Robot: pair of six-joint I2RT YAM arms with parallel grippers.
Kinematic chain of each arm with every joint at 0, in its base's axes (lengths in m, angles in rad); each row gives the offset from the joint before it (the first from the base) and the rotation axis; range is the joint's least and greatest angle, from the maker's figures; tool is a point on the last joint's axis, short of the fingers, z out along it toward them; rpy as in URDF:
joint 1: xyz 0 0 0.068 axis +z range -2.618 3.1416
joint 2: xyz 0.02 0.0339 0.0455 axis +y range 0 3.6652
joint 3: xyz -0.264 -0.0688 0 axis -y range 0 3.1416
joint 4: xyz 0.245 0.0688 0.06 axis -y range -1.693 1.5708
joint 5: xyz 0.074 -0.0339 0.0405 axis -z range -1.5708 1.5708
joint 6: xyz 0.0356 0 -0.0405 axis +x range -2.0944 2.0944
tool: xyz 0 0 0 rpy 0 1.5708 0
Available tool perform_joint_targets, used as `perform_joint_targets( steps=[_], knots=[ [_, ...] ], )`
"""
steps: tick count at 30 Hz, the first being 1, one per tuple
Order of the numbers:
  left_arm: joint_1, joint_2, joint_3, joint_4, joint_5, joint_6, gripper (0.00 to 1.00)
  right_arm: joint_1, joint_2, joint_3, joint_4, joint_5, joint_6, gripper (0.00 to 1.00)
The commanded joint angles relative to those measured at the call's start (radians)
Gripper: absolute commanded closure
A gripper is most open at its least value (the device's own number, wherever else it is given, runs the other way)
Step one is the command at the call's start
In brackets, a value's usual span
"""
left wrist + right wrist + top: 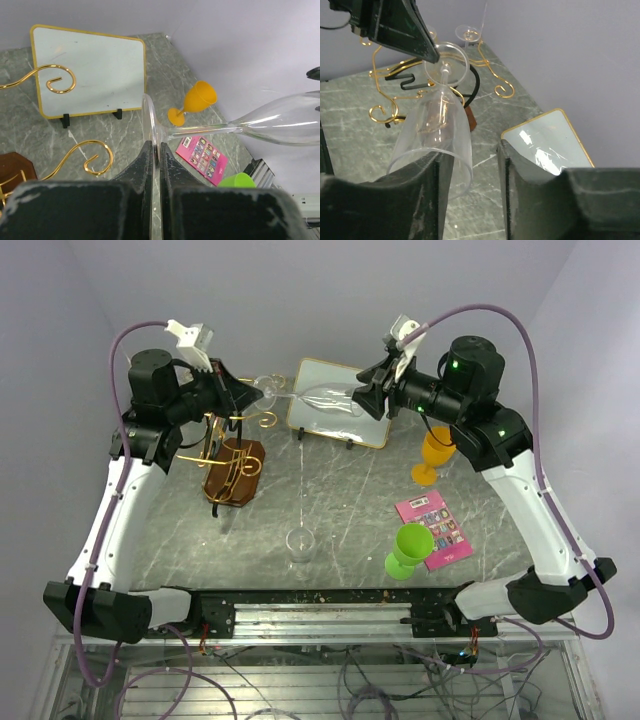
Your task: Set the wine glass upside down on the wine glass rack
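Grips the wine glass (280, 120) by its foot with the left end effector (156, 150), fingers closed tight on the thin edge of the disc. Holds it sideways in mid-air, stem roughly level, bowl pointing toward the right arm.

Brackets the bowl with the right end effector (470, 155), jaws parted: bowl against one finger, a clear gap to the other, so no real grip from that side.

Hangs above the bench (340, 490), just beside the top scrolls of the wine glass rack (235, 455) and in front of the gold-framed white board (330, 425). Not hooked on any wire arm, as far as the views show.

Elsewhere: another clear glass (300, 540) near the front edge, an orange goblet (435, 452), a green goblet (408, 548) and a pink card (440, 528) on the right.

Reads as roughly the middle of the job. Done: glass lifted off the bench and gripped at the foot, the end that suits hanging. Left: draw the right arm clear, tip the bowl downward, slide the stem between the rack's gold wires until the foot rests on them, then let go. Needs care near the scrolls, given the thin glass.
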Motion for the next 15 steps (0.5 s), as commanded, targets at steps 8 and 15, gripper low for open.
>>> perform_joint_targets(
  steps=[8, 15],
  knots=[
    [0.060, -0.088, 0.011, -0.035, -0.132, 0.173, 0.93, -0.003, -0.116, -0.033, -0.031, 0.113, -0.094, 0.30],
    [0.063, -0.066, 0.114, -0.123, -0.282, 0.300, 0.93, -0.006, -0.215, -0.273, 0.048, 0.367, -0.238, 0.26]
  ],
)
